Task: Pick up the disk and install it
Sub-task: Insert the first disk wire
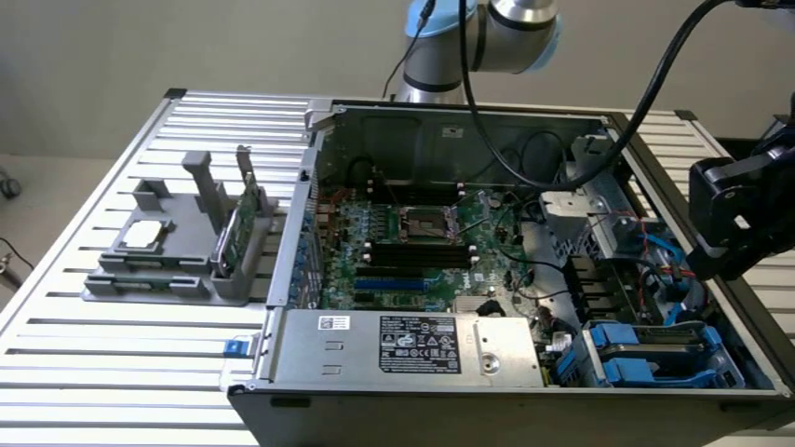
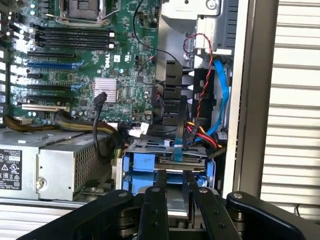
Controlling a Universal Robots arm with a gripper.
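looking at an open computer case (image 1: 435,130) lying on a slatted metal table (image 1: 125,372). spotting the disk (image 1: 653,358) in the lower right of the exterior frame, sitting in its blue carrier inside the drive bay at the corner of the case, near the silver power supply (image 1: 410,345). catching the disk (image 2: 145,164) in the wrist view too, with a blue cable (image 2: 223,90) and red and black wires running close by. finding the gripper (image 1: 720,261) at the right edge of the exterior frame, hanging above the case wall, apart from the disk. seeing the fingers (image 2: 152,207) standing a little apart in the wrist view, clamping nothing, pointing toward the disk. noting the green motherboard (image 1: 410,242) in the middle of the case. noting a grey holder (image 1: 174,261) at the left of the exterior frame, carrying a small silver chip (image 1: 143,235) and an upright green card (image 1: 234,240).
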